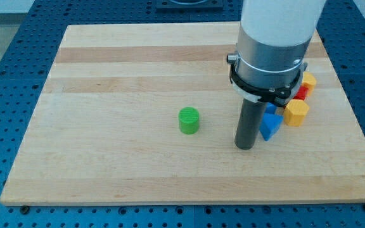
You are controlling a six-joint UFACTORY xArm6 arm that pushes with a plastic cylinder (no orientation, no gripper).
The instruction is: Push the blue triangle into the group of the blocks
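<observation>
My tip [244, 146] touching blue triangle [269, 126]; two yellow blocks [296, 113], one green cylinder [189, 120].

On the table [106, 158], 1 cylinder block [189, 120] sits alone near the middle, well apart from the others. My tip [244, 146] is to its right, touching the triangle block's [269, 126] left side. Just right of the triangle is a hexagonal block [296, 113], with 2 more blocks [308, 81] behind it toward the view's top, partly hidden by the arm [271, 57].
</observation>
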